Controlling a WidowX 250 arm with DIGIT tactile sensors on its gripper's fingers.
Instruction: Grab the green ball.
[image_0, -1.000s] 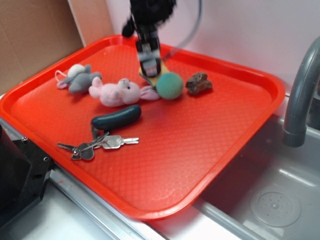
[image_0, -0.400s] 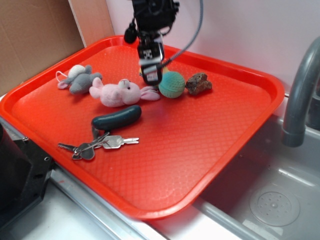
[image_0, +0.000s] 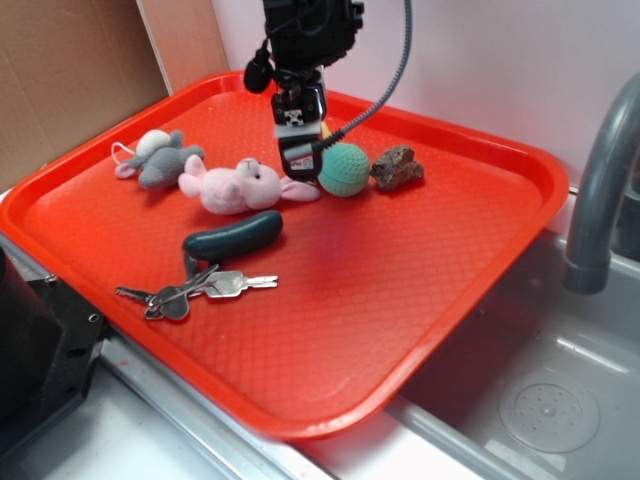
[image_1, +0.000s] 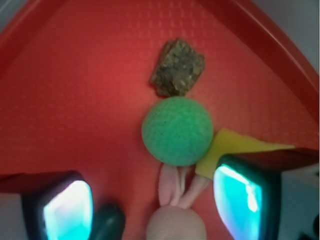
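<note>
— Tray (image_0: 470, 290), red and wide, beside a grey sink (image_0: 540, 400): that fills the exterior view. What sits on it?

— At the back, the green ball (image_0: 344, 169) rests on the tray floor, with a brown rock-like lump (image_0: 397, 166) just to its right. To its left lies a pink plush bunny (image_0: 240, 185), then a grey plush mouse (image_0: 160, 157). Nearer the front are a dark green pickle toy (image_0: 232, 236) and a bunch of keys (image_0: 195, 290).

— And the pincer?

— The gripper (image_0: 299, 165) hangs down just beside the ball's left side, over the bunny's ears. From here I cannot tell how wide its jaws stand.

— The wrist view?

— Looking down, the ball (image_1: 176, 131) lies ahead of the gripper (image_1: 152, 202), not between the fingers. The fingers (image_1: 240, 200) are spread wide, holding nothing. A yellow sponge (image_1: 232, 147) touches the ball's right side, the rock (image_1: 177, 67) sits just beyond it, and the bunny's ears (image_1: 177, 186) lie between the fingers.
</note>
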